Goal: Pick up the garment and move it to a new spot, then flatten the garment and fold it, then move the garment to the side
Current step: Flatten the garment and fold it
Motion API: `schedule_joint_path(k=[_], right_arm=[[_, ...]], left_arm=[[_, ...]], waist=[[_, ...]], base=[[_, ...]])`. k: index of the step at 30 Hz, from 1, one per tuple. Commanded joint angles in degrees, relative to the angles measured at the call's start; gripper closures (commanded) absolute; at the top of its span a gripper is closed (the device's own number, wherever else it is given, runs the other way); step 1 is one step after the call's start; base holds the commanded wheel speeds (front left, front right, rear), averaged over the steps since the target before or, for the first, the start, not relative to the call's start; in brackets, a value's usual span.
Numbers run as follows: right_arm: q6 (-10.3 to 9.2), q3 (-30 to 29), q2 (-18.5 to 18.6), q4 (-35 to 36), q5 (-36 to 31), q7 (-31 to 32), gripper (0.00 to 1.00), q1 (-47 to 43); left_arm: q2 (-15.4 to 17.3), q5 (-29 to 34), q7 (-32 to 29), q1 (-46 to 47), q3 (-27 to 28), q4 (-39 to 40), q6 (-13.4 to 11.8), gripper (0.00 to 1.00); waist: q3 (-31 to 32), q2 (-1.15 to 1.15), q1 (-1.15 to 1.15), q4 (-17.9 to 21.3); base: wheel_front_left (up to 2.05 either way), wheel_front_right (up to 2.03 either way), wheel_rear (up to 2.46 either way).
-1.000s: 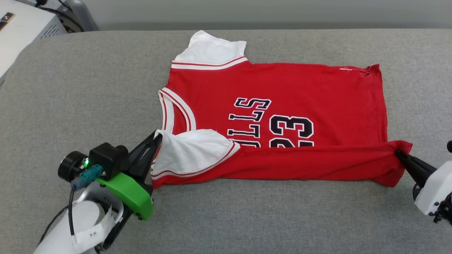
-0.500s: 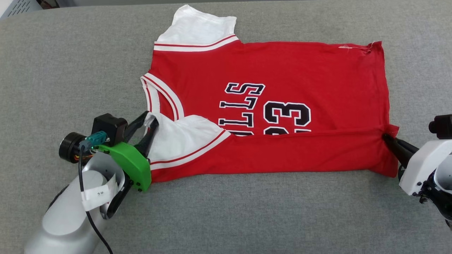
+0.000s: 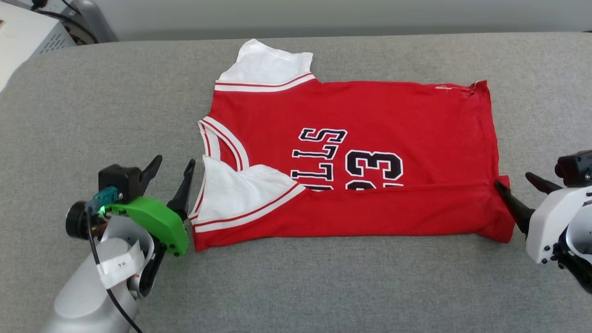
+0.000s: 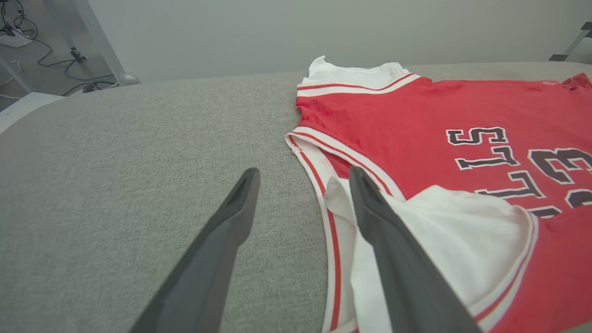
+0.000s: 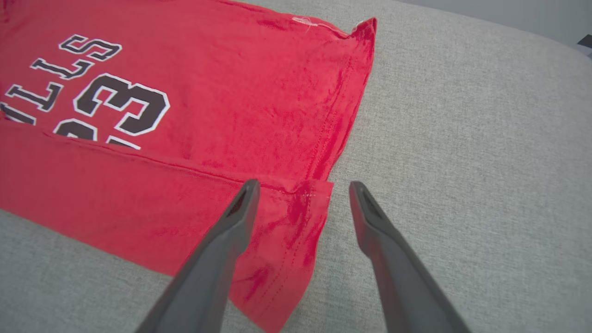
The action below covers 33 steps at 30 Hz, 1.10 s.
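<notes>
The garment [image 3: 370, 115], a red jersey with white sleeves and black lettering, lies on the grey padded table [image 3: 296, 286] with its near long edge folded up over part of the number 23. My left gripper [image 3: 175, 163] stands open just left of the folded white sleeve [image 3: 240, 194], with nothing between its fingers. In the left wrist view the left gripper [image 4: 303, 173] has one fingertip [image 4: 358, 178] over the sleeve [image 4: 444, 240] edge. My right gripper [image 3: 512, 180] is open at the folded hem corner. The right gripper [image 5: 303, 185] straddles that corner of the garment [image 5: 259, 97] without gripping it.
A pale box [image 3: 23, 37] with cables sits past the table's far left corner. Bare grey padding surrounds the garment on all sides, with wide room at the front and left. A grey wall runs behind the table.
Both grippers have opened and let go of the garment's folded edge, which now rests flat. The left gripper has drawn back a little to the left. The head camera has shifted.
</notes>
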<state>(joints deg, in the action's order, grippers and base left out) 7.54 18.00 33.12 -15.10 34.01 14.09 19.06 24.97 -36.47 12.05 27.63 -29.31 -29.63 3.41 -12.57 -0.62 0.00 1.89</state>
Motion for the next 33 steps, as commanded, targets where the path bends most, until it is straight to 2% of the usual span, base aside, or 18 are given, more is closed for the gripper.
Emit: schedule_joint_path(k=[1,4,9,17,22,28,33], right_arm=[[-0.05,-1.1,-0.7,0.6,-1.2,1.2,0.00,-1.8],[-0.05,-4.3,-3.1,2.2,-2.0,5.4,0.00,-5.2],[-0.05,-11.1,-7.8,7.8,-6.0,11.9,0.00,-11.4],[-0.05,-18.0,-14.8,17.4,-11.2,16.9,0.00,-16.7],[-0.05,-18.9,-17.3,20.9,-12.6,17.1,0.00,-17.6],[-0.05,-18.8,-17.6,22.1,-12.8,16.5,0.00,-17.8],[-0.05,-18.8,-18.0,22.4,-12.8,15.9,0.00,-17.3]], left_arm=[[0.2,-0.9,-0.1,-2.2,0.4,0.9,-1.3,0.00],[0.7,-1.6,-1.2,-6.0,1.0,4.6,-3.9,0.00],[2.4,-4.1,-6.9,-13.8,1.1,12.8,-8.0,0.00],[4.5,-6.0,-16.6,-19.6,-0.4,22.9,-13.2,0.00],[4.3,-5.9,-19.1,-19.0,-0.6,24.3,-15.4,0.00],[4.7,-4.5,-20.8,-17.4,-0.7,22.1,-18.2,0.00],[4.5,-4.0,-21.4,-16.4,-1.0,19.7,-18.8,0.00]], waist=[[2.2,0.62,0.00,-0.7],[3.4,0.62,0.00,-0.8],[4.1,0.62,0.00,-0.7],[2.4,0.62,0.00,0.6],[0.7,0.62,0.00,1.8],[-1.5,0.62,0.00,3.2],[-3.2,0.62,0.00,3.8]], base=[[0.00,0.00,0.00],[0.00,0.00,0.00],[0.00,0.00,0.00],[0.00,0.00,0.00],[0.00,0.00,0.00],[0.00,0.00,0.00],[0.00,0.00,0.00]])
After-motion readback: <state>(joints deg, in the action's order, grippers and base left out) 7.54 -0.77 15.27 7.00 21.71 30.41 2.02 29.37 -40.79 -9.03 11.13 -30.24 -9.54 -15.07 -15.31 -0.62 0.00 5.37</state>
